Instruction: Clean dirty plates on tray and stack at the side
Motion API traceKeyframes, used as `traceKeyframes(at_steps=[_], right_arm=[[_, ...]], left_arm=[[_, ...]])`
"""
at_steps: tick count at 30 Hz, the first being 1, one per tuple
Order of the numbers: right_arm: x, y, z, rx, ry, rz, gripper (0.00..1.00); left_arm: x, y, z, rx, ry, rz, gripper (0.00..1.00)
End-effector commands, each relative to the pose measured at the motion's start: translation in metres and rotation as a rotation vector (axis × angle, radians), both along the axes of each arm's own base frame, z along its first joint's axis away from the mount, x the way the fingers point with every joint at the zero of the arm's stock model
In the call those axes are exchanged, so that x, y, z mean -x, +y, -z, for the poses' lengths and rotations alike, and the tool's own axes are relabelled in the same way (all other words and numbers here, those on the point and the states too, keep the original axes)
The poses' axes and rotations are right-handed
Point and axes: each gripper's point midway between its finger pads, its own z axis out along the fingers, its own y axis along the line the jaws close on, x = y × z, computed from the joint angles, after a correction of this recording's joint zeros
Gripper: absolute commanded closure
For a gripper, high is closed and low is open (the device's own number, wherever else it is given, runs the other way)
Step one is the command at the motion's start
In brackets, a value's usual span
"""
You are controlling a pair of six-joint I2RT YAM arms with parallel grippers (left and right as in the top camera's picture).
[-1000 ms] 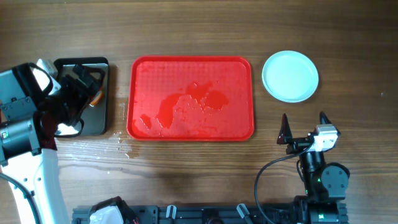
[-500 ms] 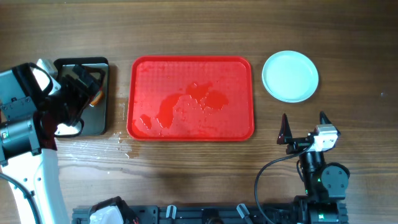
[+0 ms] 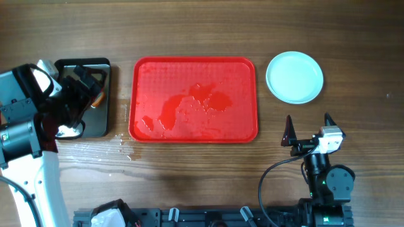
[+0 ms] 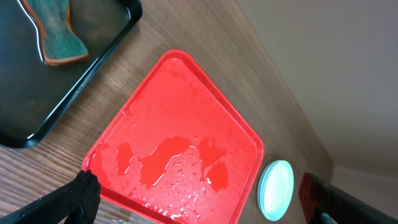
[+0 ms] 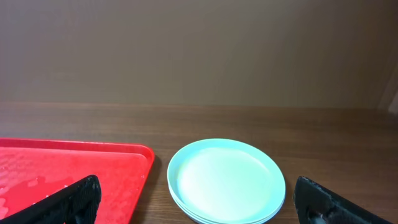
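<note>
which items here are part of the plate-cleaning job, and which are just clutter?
Job: stacked plates, red tray, sponge (likely the cleaning tool).
Lying about: black pan holding the sponge; water drops.

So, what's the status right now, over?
Left jaws, right jaws open, empty. Plates stacked right of red tray, top one clean. Tray wet, no plates. Sponge in black pan.

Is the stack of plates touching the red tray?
Apart. The overhead view shows a strip of bare table between the plates and the tray rim. The right wrist view shows the same gap.
</note>
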Motion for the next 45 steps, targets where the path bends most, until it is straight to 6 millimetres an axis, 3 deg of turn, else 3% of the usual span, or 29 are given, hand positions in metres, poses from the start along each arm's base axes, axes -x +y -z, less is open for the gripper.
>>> traceKeyframes(at_steps=[1,3,6,12,16,28,36,41,45], right_arm=[[0.001,-0.004,-0.003,0.02,-0.017,0.023,0.0],[0.001,-0.004,-0.003,0.02,-0.016,0.023,0.0],[0.001,-0.004,-0.003,0.02,-0.017,0.023,0.0],[0.001,-0.004,-0.003,0.02,-0.017,0.023,0.0],[0.001,-0.004,-0.003,0.02,-0.017,0.023,0.0],[0.001,-0.004,-0.003,0.021,-0.016,0.023,0.0],[0.001,-0.004,-0.003,0.02,-0.017,0.023,0.0],[0.001,-0.004,-0.003,0.02,-0.017,0.023,0.0],[0.001,-0.004,-0.003,0.02,-0.017,0.023,0.0]], left_arm=[[0.017,0.003,-0.013,-0.132,-0.034,-0.016,0.0],[0.029,0.006,-0.009,-0.221,-0.008,-0.032,0.0],[0.04,-0.012,0.0,-0.272,-0.033,0.031,0.0],[0.042,-0.057,0.042,-0.339,-0.346,0.249,0.0],[0.05,-0.071,0.062,-0.335,-0.565,0.285,0.0],[0.056,-0.07,0.086,-0.39,-0.875,0.23,0.0],[0.052,-0.06,0.091,-0.422,-0.888,0.165,0.0],[0.052,-0.045,0.111,-0.451,-0.786,0.105,0.0],[0.052,-0.036,0.11,-0.485,-0.78,0.058,0.0]])
